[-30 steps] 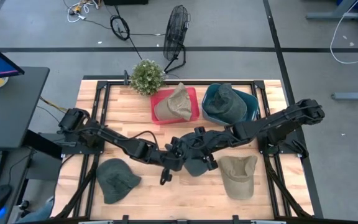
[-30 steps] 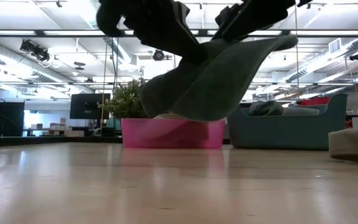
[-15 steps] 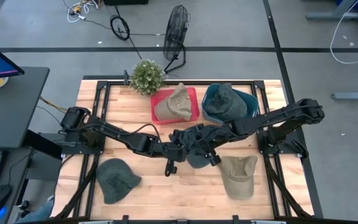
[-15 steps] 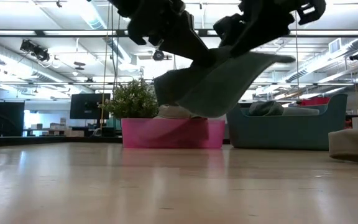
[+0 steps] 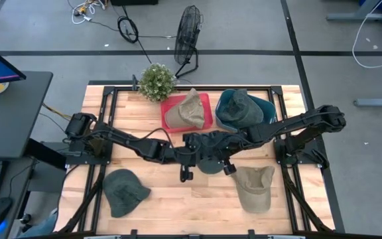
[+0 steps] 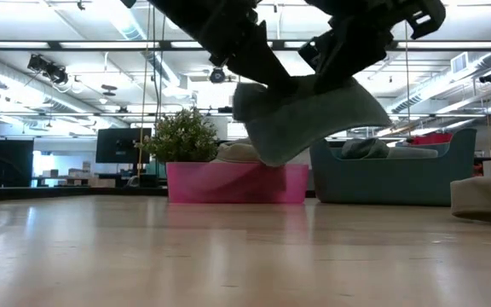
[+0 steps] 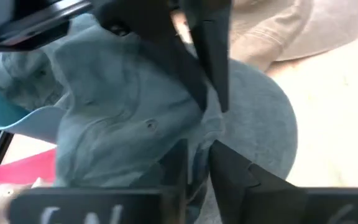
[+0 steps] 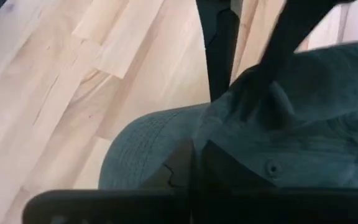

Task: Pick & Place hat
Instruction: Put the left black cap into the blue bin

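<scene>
A grey-green cap (image 5: 211, 161) hangs in the air over the table's middle, between my two grippers. My left gripper (image 5: 192, 158) reaches it from the left and my right gripper (image 5: 223, 155) from the right; both are closed on its cloth. In the low view the cap (image 6: 314, 115) droops bunched below both sets of fingers, clear of the wood. Behind it stand a pink bin (image 5: 207, 99) with a tan hat and a teal bin (image 5: 268, 109) with a green hat. My left gripper pinches the cap's cloth (image 7: 197, 163) between its two fingers, where crown meets brim. The fingers slant down from the table's left. The cap is lifted clear. My right gripper pinches the cap at the brim's seam with the crown (image 8: 185, 146). Its fingers slant down from the table's right. The cap hangs below them, clear of the table.
A green bucket hat (image 5: 125, 192) lies at the near left and a tan cap (image 5: 254, 187) at the near right. A potted plant (image 5: 157, 81) stands at the far edge. Bare wood lies near, between the two hats.
Both grippers have carried the cap toward the table's far edge and a little to the right. My right gripper has closed onto the cap. The cap, spread wide with its brim jutting right before, now hangs bunched and narrower.
</scene>
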### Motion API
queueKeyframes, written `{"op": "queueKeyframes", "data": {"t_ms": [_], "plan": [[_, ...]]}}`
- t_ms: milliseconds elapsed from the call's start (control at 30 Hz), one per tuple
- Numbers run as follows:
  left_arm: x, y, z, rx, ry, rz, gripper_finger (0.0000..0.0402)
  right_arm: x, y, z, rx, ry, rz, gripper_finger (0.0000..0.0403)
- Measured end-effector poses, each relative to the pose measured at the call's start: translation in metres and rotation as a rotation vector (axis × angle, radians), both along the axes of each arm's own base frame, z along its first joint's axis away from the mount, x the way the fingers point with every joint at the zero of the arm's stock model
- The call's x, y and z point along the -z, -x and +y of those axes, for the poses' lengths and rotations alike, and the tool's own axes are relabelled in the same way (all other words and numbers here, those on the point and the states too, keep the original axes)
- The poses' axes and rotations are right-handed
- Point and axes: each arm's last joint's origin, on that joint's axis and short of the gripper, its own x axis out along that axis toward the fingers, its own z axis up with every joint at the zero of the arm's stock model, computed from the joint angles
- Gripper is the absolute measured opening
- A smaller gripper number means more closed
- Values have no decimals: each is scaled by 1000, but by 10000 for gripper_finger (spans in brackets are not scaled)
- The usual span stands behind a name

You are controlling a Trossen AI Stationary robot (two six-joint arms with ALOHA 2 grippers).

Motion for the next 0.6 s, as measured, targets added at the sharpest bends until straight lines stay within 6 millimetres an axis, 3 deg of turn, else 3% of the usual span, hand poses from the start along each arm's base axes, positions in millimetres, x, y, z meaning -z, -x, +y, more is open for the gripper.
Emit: {"op": "queueKeyframes", "data": {"t_ms": [300,600], "plan": [[-1,1,-2,-88,10,-29,172,2,2,1,246,-69,40,12],[-3,5,-9,-269,13,-92,185,7,18,-6,601,21,131,11]]}}
